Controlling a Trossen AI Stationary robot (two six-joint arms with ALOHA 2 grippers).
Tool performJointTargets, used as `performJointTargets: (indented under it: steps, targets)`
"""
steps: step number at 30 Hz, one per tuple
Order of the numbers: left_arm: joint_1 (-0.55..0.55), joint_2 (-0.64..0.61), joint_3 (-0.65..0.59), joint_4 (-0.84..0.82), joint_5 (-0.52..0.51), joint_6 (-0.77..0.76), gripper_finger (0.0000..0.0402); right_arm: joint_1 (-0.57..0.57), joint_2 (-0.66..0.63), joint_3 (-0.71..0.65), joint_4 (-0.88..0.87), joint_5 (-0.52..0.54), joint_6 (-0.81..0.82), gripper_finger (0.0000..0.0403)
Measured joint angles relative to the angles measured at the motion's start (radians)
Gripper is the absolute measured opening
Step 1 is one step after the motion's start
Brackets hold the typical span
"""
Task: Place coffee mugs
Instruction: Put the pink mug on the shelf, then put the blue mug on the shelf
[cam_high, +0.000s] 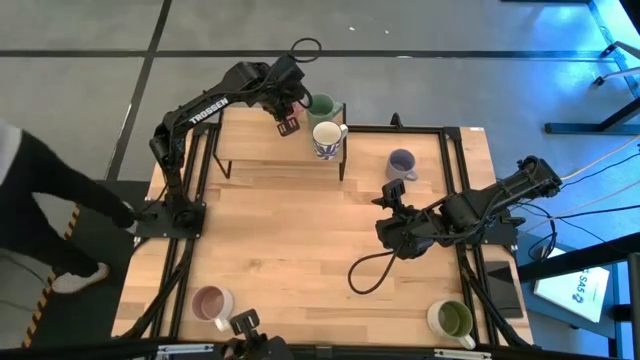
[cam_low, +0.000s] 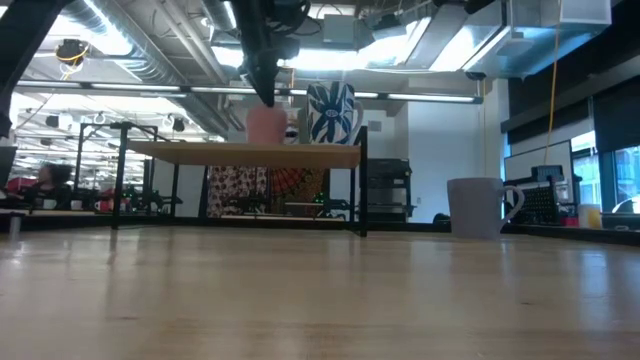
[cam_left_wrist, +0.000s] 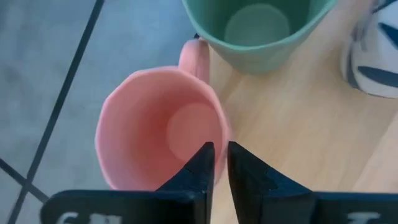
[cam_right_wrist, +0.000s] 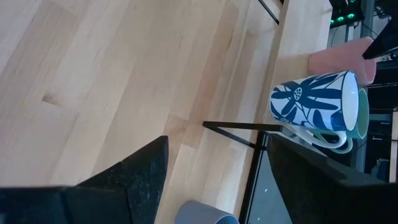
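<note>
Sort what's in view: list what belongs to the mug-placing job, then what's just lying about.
Job:
pink mug
green mug
blue-patterned mug
lavender mug
beige-pink mug
cream mug
raised shelf
left gripper

Lying about:
black cable
dark tablet

Pink mug (cam_left_wrist: 158, 127), green mug (cam_high: 321, 106) and blue-patterned mug (cam_high: 327, 139) stand upright on the raised shelf (cam_high: 262, 140).

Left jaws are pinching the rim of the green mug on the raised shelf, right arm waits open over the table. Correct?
Not quite: the left gripper pinches the rim of the pink mug, not the green mug beside it, as the left wrist view shows. The rest holds: the raised shelf, and the right gripper open over the table.
</note>
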Motion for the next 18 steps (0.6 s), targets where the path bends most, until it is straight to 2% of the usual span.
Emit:
performJointTargets:
  steps: [11, 18]
  targets:
    - [-0.026, -0.001, 0.0, 0.068, -0.037, 0.024, 0.0094, 0.0, 0.0, 0.0, 0.0, 0.0, 0.0, 0.0259]
    - [-0.047, -0.043, 0.0, 0.112, -0.053, 0.025, 0.0101, 0.0, 0.0, 0.0, 0.0, 0.0, 0.003, 0.0259]
